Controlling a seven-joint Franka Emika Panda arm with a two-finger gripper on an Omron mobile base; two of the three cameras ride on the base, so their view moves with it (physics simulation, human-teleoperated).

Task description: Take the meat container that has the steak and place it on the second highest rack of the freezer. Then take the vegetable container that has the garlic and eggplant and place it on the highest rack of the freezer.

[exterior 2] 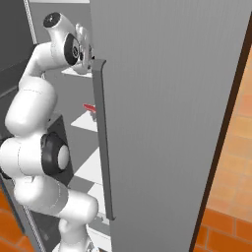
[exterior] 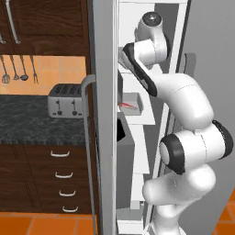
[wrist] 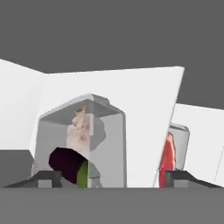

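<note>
Two clear plastic containers show in the hand view: on the left, on a thin white shelf (wrist: pixel 144 131), the vegetable container (wrist: pixel 83 144) holds the whitish-pink garlic bulb (wrist: pixel 81 131) above the dark purple eggplant (wrist: pixel 65 162); lower right, on the rack below, the meat container (wrist: pixel 177 151) holds the red steak slab (wrist: pixel 167 159). The pincer (wrist: pixel 111 177) stands open, its dark fingertips (wrist: pixel 48 177) flanking the vegetable container, inside the tall grey freezer (exterior: pixel 104 114).
</note>
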